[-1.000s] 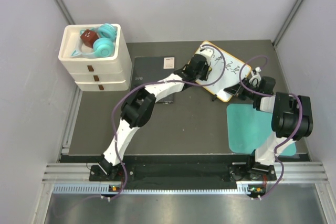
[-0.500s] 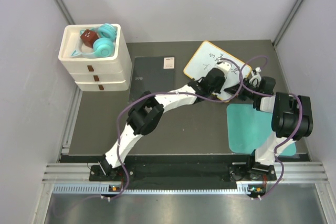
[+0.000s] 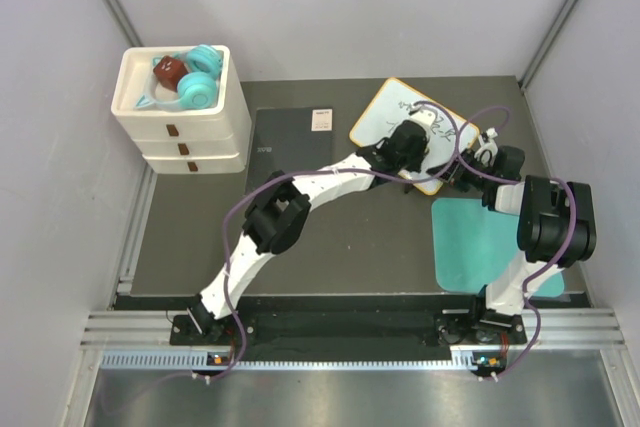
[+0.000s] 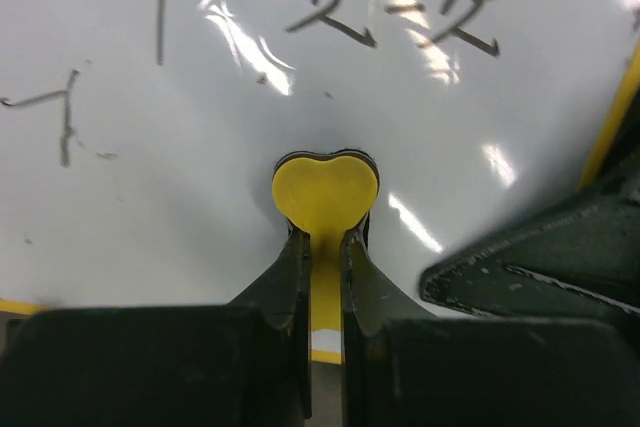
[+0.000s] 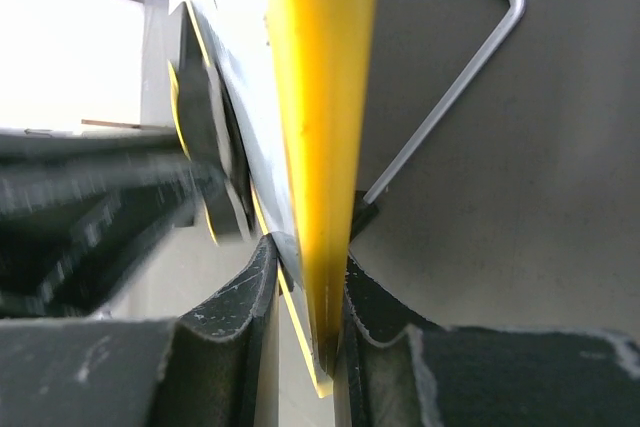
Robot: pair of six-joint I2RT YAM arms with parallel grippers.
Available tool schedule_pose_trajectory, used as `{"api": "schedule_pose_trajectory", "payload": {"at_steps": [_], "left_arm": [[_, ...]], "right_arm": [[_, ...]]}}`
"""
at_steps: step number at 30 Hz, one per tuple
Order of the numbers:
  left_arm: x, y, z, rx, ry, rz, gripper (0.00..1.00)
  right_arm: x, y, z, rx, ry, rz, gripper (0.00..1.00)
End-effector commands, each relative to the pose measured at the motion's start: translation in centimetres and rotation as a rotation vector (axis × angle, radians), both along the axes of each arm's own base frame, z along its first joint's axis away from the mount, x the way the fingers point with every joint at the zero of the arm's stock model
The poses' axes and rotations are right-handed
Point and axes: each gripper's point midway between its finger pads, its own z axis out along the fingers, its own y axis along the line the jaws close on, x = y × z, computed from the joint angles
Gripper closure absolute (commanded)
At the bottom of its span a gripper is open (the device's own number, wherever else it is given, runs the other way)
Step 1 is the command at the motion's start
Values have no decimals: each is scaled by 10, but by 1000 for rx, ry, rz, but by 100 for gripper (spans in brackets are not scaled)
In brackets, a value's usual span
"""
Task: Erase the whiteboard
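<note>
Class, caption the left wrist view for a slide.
Left pincer holds a yellow heart-shaped eraser against the marked whiteboard.

Far left corner of the dark table (image 3: 350,247): a white three-tier drawer unit (image 3: 180,142) with small brown pulls. Its open top tray (image 3: 128,82) holds rounded teal items (image 3: 200,85) (type not discernible) and, touching them, a red-brown block (image 3: 168,71). Just right of the unit, a dark grey pad (image 3: 285,142) lies flat, with a white label (image 3: 321,120) at its far right corner. A teal mat (image 3: 465,247) lies flat at near right, partly hidden, well apart from the pad.
</note>
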Motion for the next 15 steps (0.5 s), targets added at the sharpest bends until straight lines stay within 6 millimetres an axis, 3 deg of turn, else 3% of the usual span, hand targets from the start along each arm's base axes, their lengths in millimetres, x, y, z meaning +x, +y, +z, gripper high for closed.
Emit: {"api": "schedule_pose_trajectory", "payload": {"at_steps": [1,4,7,10,12,15], "left_arm": [[30,93,-120,274,192,157,100],[34,112,-121,324,175,195,100],[22,110,-127,322,183,157,100],[1,97,-133,354,148,99,100],[-25,73,-134,387,104,30,100],[-47,51,-130,429,42,-39,100]], "right_arm": [[-30,-6,-41,-11,215,-65,100],[-30,-6,-41,-10,215,-63,100],[-30,-6,-41,-10,215,-63,100],[-29,-6,-41,-11,214,-63,100],[-30,-6,-41,-9,214,-62,100],[-29,-6,-41,-8,213,-61,100]]}}
